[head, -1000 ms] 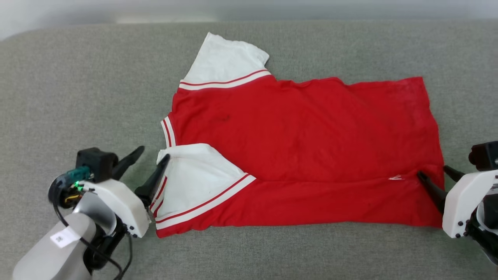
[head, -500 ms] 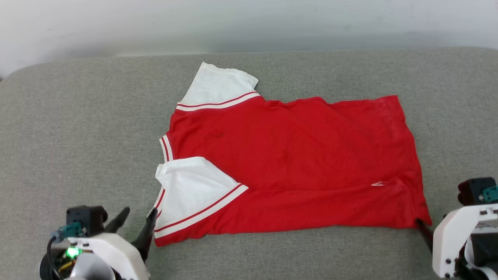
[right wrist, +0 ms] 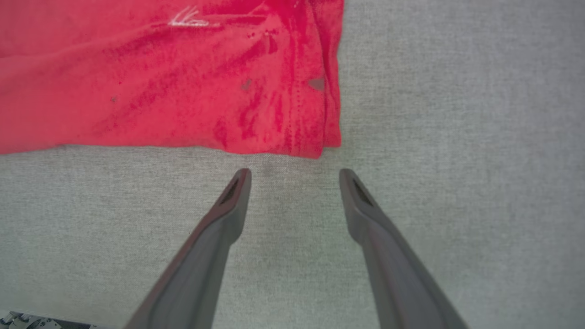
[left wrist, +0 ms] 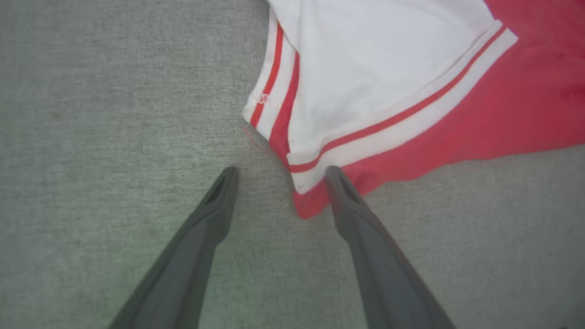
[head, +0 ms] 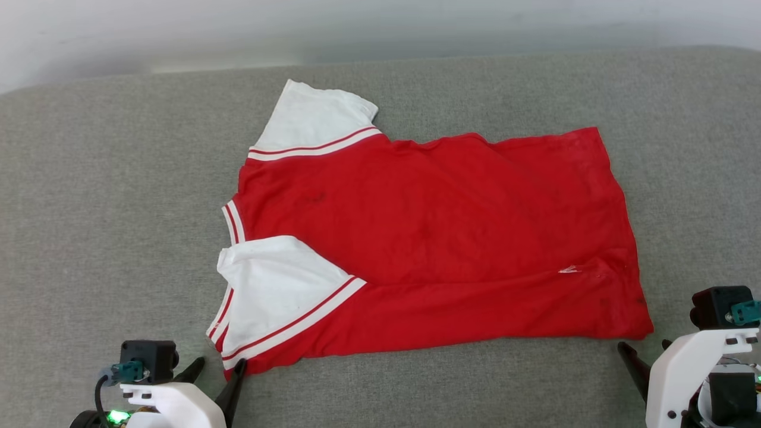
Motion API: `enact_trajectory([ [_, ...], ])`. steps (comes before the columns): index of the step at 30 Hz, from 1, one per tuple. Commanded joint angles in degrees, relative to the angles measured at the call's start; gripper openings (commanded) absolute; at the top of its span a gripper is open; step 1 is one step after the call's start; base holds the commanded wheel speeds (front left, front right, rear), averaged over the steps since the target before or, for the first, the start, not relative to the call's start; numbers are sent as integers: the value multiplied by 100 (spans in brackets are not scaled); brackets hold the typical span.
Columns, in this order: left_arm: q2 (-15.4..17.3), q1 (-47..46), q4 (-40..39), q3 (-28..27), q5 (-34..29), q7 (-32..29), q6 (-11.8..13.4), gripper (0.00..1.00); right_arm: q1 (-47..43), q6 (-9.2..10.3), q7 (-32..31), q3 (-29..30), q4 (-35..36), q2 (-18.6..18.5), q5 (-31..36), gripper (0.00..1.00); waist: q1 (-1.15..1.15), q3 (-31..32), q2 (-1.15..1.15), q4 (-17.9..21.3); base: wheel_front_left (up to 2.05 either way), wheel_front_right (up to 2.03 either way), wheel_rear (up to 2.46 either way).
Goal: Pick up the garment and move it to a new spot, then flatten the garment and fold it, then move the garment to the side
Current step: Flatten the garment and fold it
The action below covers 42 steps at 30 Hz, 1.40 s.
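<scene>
Head view: across the grey cushion (head: pixel 89 208) the garment (head: pixel 428 238) lies spread out, its near edge folded over. Both grippers sit empty at its near corners, fingers spread wide. The left gripper (left wrist: pixel 282 169) hovers just beside the striped sleeve (left wrist: pixel 365 82), the right gripper (right wrist: pixel 297 171) near the hem (right wrist: pixel 327 141) — a pinch catching only one layer could drag the fold open.

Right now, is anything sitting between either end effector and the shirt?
Nothing visible. The left end effector is open right at the corner of the shirt by its near sleeve. The right end effector is open just short of the hem, with only bare grey surface in between.
</scene>
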<state>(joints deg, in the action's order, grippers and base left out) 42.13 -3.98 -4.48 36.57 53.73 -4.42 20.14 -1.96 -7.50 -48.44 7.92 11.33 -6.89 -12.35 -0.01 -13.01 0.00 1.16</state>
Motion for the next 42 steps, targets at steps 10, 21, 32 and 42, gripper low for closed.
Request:
enact_trajectory([
  [10,-180,-100,575,313,76,-435,-136,91,65,2,103,-20,58,24,12,100,1,-316,0,121,0,0,0],
  [21,-481,-421,731,224,76,-9,-484,0,351,2,328,-5,63,-98,262,100,1,-274,0,24,0,0,0],
  [32,-183,-580,-388,60,-241,194,-255,0,562,2,-21,79,-559,-341,455,100,1,-189,0,-305,0,0,0],
  [42,-50,-672,-974,119,-447,17,-41,0,753,2,-6,204,-1309,-185,408,100,1,-557,0,-539,0,0,0],
])
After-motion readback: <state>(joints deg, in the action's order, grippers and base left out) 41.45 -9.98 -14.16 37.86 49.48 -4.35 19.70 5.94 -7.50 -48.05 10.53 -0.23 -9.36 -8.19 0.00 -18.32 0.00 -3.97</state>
